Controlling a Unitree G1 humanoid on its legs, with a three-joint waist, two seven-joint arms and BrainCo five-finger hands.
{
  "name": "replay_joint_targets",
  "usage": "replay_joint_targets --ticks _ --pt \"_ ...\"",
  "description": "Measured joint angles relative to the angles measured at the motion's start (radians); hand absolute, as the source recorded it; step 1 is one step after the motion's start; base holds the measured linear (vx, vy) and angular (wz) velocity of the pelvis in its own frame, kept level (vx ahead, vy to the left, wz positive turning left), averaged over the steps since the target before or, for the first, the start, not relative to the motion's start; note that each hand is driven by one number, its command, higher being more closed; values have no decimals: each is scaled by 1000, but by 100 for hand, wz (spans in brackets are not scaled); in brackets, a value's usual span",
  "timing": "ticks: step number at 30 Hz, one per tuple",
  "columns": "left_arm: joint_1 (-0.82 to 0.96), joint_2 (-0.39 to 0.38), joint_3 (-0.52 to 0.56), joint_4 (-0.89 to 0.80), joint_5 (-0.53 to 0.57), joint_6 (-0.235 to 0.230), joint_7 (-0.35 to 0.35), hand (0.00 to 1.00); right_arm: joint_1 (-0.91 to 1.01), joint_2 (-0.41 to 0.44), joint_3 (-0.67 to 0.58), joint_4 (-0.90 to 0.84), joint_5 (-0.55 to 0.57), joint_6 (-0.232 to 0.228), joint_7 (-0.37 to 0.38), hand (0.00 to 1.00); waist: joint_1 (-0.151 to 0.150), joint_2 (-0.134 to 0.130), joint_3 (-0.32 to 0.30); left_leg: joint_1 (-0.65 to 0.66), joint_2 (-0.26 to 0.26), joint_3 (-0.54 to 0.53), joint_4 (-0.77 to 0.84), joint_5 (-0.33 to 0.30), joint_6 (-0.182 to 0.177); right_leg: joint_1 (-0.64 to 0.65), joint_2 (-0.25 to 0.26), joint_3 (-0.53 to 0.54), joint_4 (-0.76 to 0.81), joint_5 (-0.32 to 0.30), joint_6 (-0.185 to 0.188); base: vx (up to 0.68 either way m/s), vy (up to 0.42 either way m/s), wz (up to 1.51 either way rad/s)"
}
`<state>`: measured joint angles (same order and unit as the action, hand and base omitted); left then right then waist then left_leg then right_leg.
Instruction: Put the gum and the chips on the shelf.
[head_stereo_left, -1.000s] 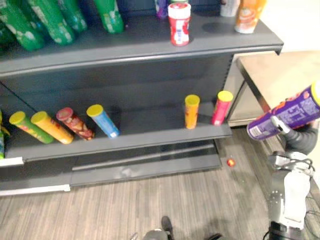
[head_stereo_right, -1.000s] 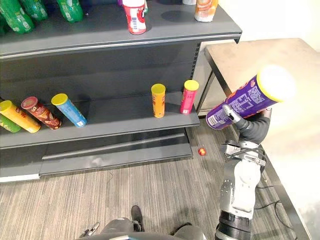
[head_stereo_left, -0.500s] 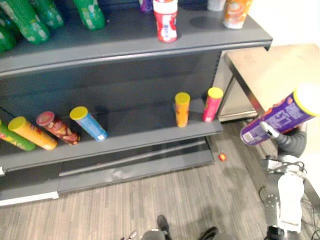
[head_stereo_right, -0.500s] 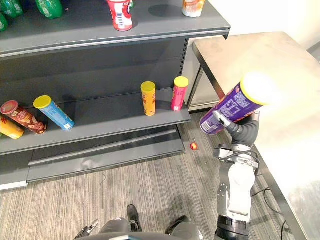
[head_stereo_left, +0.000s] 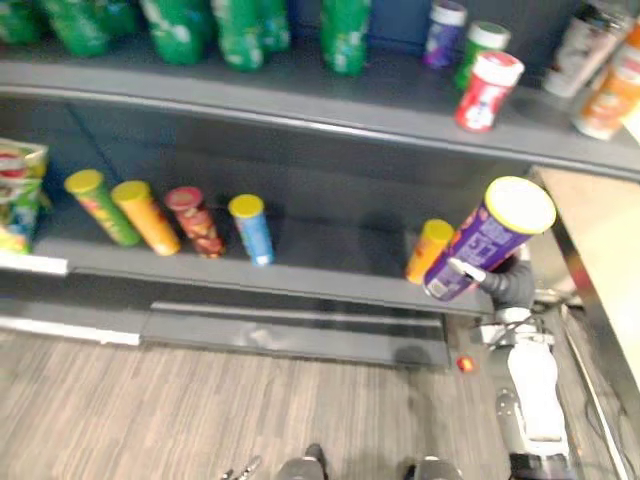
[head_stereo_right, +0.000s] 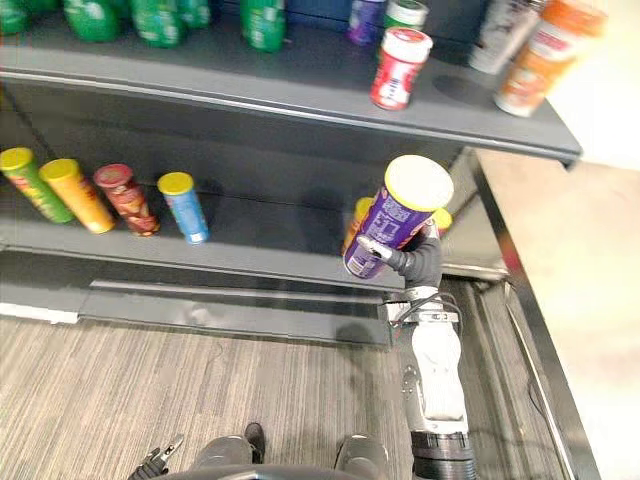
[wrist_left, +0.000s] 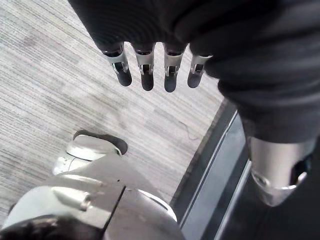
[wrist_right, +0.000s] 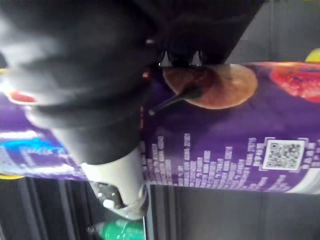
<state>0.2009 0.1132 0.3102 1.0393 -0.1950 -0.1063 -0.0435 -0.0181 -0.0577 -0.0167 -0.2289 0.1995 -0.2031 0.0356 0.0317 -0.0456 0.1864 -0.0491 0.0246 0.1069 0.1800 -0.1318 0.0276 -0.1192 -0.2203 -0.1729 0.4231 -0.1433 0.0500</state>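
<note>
The right arm rises straight up from the lower right and bends at the wrist toward the shelves, and the right hand (head_stereo_right: 415, 260) is clamped round the lower part of the purple chips can (head_stereo_right: 396, 218), with the thumb (wrist_right: 120, 175) lying across its printed side. The can is tilted, its yellow lid up and toward the camera and its base down by the front edge of the lower shelf (head_stereo_left: 300, 280), near that shelf's right end; whether the base touches the shelf cannot be told. Just behind it stands an upright orange can (head_stereo_left: 430, 248), partly covered by the purple one. Further left on the same shelf four cans lean in a row: a green can (head_stereo_left: 100, 205), a leaning orange can (head_stereo_left: 145, 216), a red can (head_stereo_left: 196, 222) and a blue can (head_stereo_left: 251, 229), with a snack bag (head_stereo_left: 20, 195) at the far left. The upper shelf (head_stereo_left: 300, 100) carries green bottles (head_stereo_left: 240, 30), a red-and-white tub (head_stereo_right: 400, 68) and an orange bottle (head_stereo_right: 545, 58). A steel table (head_stereo_right: 560, 240) stands to the right of the shelves, and a small red thing (head_stereo_left: 464, 364) lies on the floor (wrist_left: 60, 90) below the can. The left hand (wrist_left: 200, 35) hangs over the floor, its fingers (wrist_left: 146, 75) straight, apart and holding nothing.
</note>
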Motion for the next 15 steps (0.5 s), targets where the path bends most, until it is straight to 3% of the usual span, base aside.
replay_joint_targets --ticks 2,3,4,5,7,10,15 --pt "-10 1 -1 -1 0 -1 1 0 3 1 29 0 2 0 5 100 0 -8 -4 -4 -19 -42 24 -7 -12 -10 13 50 -66 11 16 109 -103 77" --pt "-9 6 0 -1 0 -2 1 0 3 13 36 -1 9 0 14 100 0 -16 -8 -14 -31 -66 55 -22 -34 3 10 54 -132 61 60 83 -176 67" --pt "-10 8 1 1 0 -2 1 0 4 19 35 -2 12 0 15 100 -2 -19 -10 -21 -31 -71 69 -30 -40 13 9 50 -147 53 73 99 -245 58" --pt "-8 2 4 0 -3 -4 1 0 3 20 36 -2 20 0 16 100 6 -5 -10 -28 -9 -86 86 -45 -60 41 32 38 -185 44 79 63 -281 21" --pt "-3 -16 12 11 -29 -4 1 0 7 22 39 -4 48 0 19 100 5 8 -11 -39 31 -94 82 -54 -78 59 73 15 -230 50 66 37 -236 8" --pt "-1 -28 24 35 -28 1 -2 0 56 27 36 -20 87 -1 28 100 -3 3 -20 -33 77 -113 13 -22 -113 76 118 -26 -278 57 33 57 -189 20" --pt "-13 -34 30 34 -7 1 0 0 92 24 27 -36 95 -9 40 100 -14 11 -25 6 93 -121 -119 57 -131 99 133 -72 -333 68 16 96 -108 25"
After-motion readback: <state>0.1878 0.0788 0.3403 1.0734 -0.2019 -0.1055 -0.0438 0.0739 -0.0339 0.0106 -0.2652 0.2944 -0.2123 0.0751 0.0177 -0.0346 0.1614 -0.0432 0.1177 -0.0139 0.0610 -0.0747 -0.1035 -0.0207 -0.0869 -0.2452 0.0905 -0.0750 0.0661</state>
